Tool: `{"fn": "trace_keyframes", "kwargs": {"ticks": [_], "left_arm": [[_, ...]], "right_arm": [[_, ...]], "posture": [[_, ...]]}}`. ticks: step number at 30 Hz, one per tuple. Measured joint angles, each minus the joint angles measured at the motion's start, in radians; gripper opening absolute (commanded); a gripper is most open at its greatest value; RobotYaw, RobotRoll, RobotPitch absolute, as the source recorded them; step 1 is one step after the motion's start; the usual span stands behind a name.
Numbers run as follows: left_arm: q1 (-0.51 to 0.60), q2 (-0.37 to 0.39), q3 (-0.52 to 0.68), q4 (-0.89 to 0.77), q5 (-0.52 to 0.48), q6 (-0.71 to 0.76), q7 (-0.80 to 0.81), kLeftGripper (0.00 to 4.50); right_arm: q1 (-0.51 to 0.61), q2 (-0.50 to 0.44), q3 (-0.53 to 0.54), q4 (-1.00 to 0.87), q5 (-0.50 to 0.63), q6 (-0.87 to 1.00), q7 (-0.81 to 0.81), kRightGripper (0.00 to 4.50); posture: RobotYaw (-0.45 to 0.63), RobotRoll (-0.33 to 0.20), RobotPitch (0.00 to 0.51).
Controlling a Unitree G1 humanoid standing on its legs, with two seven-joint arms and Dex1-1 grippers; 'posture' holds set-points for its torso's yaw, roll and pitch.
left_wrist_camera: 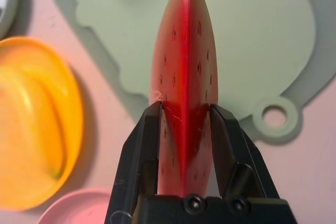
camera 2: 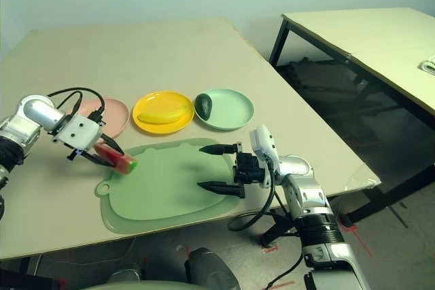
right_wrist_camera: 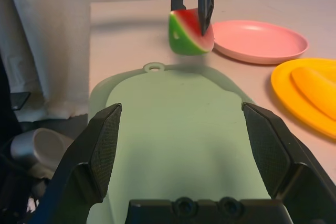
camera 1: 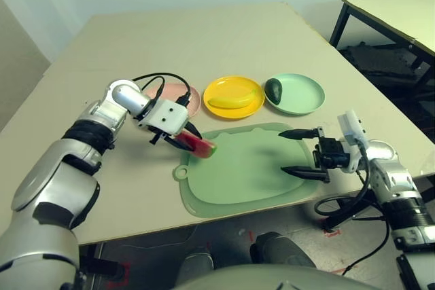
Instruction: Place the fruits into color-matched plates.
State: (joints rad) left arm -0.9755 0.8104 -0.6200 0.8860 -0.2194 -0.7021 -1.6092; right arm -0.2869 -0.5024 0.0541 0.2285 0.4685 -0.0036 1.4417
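My left gripper [camera 1: 185, 139] is shut on the red watermelon wedge [camera 1: 201, 146] and holds it just above the left rim of the green cutting mat [camera 1: 245, 178]. Its black fingers [left_wrist_camera: 144, 140] press on both red faces. The pink plate [camera 1: 192, 95] lies empty behind that gripper and is partly hidden by it. To its right is the yellow plate [camera 1: 255, 103] with the banana [camera 1: 231, 98] on it. Further right, the mint green plate [camera 1: 302, 96] holds the dark avocado [camera 1: 273, 89]. My right gripper [camera 1: 283, 151] stands open over the mat's right edge, with nothing between its fingers.
The table's right corner and front edge run close to my right arm. A second table [camera 1: 394, 11] stands at the far right across a gap of floor. Black cables [camera 1: 153, 78] loop over my left wrist. Bare tabletop stretches behind the plates.
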Motion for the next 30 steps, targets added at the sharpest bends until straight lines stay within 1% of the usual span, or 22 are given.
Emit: {"fn": "trace_keyframes", "kwargs": {"ticks": [3,7,12,20,25,30], "left_arm": [[-0.055,-0.006,0.062,0.109,0.066,-0.019,0.013,1.38],[-0.126,-0.002,0.113,0.232,0.173,-0.031,0.08,1.38],[-0.141,0.001,0.134,0.337,0.307,-0.037,0.168,1.38],[-0.197,0.0,0.137,0.414,0.492,0.018,0.394,1.38],[-0.202,-0.009,0.134,0.438,0.597,0.069,0.543,1.38],[-0.193,-0.033,0.134,0.452,0.662,0.106,0.64,1.38]], "right_arm": [[0.0,0.01,-0.013,0.001,0.005,0.005,-0.026,4.5],[0.008,0.018,-0.031,-0.01,0.008,0.017,-0.057,4.5],[0.039,0.022,-0.032,-0.036,0.01,0.03,-0.078,4.5],[0.053,0.022,-0.033,-0.074,0.023,0.043,-0.102,4.5],[0.071,0.018,-0.034,-0.107,0.026,0.052,-0.119,4.5],[0.096,0.014,-0.038,-0.135,0.027,0.055,-0.137,4.5]], "posture": [[-0.2,0.0,0.0],[-0.21,0.0,0.0],[-0.22,0.0,0.0],[-0.24,0.0,0.0],[-0.26,0.0,0.0],[-0.27,0.0,0.0]]}}
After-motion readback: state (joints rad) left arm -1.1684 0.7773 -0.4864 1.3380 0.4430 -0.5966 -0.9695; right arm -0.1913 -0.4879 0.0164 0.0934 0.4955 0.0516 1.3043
